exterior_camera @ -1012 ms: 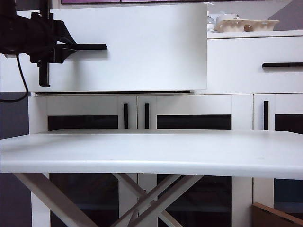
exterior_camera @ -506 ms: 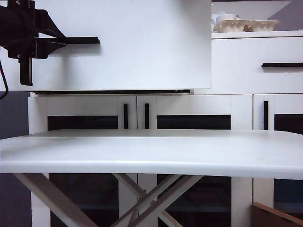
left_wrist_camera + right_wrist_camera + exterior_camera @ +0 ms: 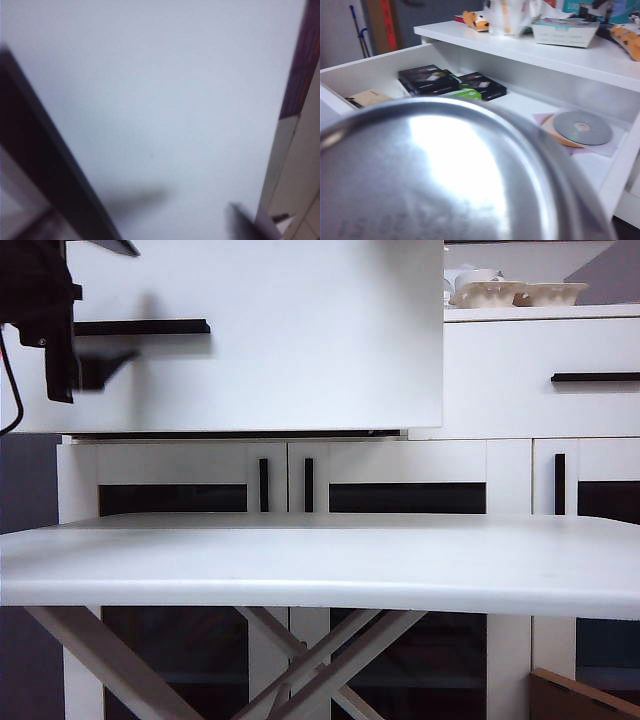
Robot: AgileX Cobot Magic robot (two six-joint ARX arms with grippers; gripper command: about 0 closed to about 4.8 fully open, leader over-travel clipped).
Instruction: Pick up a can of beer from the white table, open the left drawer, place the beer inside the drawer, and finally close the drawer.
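Drawer open, can poised for placement. We see the left drawer [image 3: 300, 340] pulled out toward the camera, its white front filling the upper part of the exterior view above the empty white bench [image 3: 320, 555]. The left claw [image 3: 50, 330] sits at the far left end of the black bar handle [image 3: 140, 327]; in the exterior view its fingers stand apart and clear of the bar, though the left wrist view is too blurred to confirm this.

The right claw does not appear in the exterior view, and its fingers are hidden in its own wrist view, so we cannot tell their state directly. The can of beer [image 3: 435, 170] fills that view close against the lens, which we judge to mean it is carried there, above the open drawer.

The step in hand, as we judge it, is lowering the can into the drawer. To do this well, we would aim for bare white floor, between the dark boxes [image 3: 430, 77] and the disc [image 3: 582, 127] on its paper sleeve, keep the can upright, and clear the drawer's front wall before descending. The left arm should draw aside to leave room.

The can shows a smooth, bright silver curved surface with a strong highlight; faint embossed characters lie near the rim.
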